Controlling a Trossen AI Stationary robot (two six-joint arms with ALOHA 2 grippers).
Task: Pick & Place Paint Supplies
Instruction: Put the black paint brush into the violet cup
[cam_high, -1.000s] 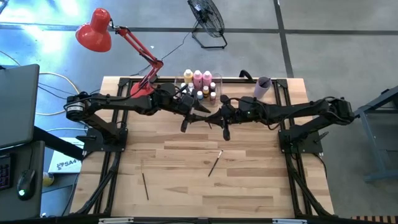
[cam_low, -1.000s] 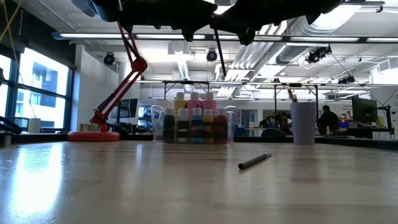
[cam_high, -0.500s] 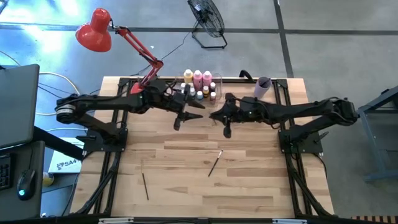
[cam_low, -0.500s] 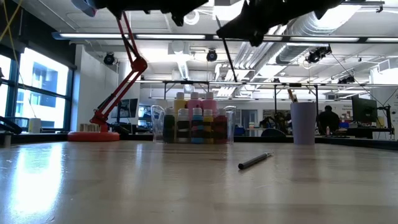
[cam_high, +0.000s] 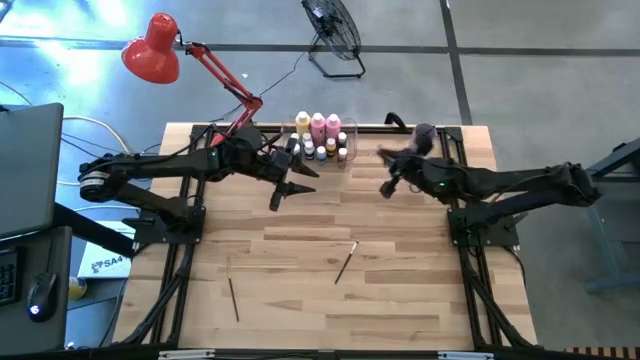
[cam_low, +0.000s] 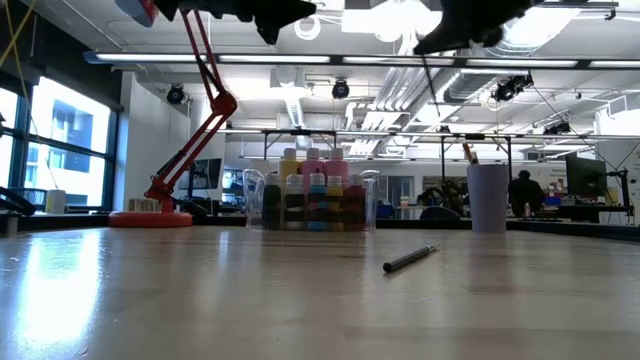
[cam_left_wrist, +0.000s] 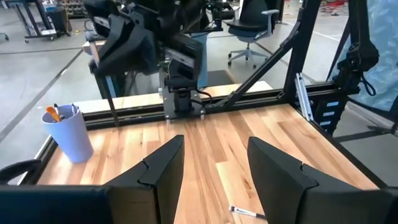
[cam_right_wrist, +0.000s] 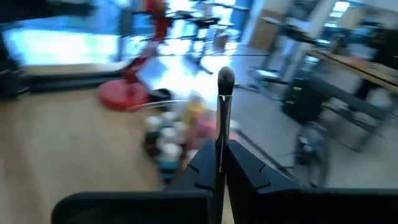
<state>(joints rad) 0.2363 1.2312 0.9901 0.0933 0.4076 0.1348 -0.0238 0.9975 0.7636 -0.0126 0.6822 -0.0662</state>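
Paintbrush (cam_right_wrist: 222, 118) — pinched upright, right hand (cam_right_wrist: 219, 163)

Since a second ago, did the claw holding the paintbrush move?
Yes. The right claw, shut on a paintbrush, moved from the table's middle toward the lilac cup.

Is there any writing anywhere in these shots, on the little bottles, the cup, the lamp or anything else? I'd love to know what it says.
"SA4": on the white box lying off the table's left side, beside the left arm's base; more print may be cut off.
Paint bottles in the clear bin: labels too small to read.
Lilac cup, red lamp, paintbrushes: no writing visible.
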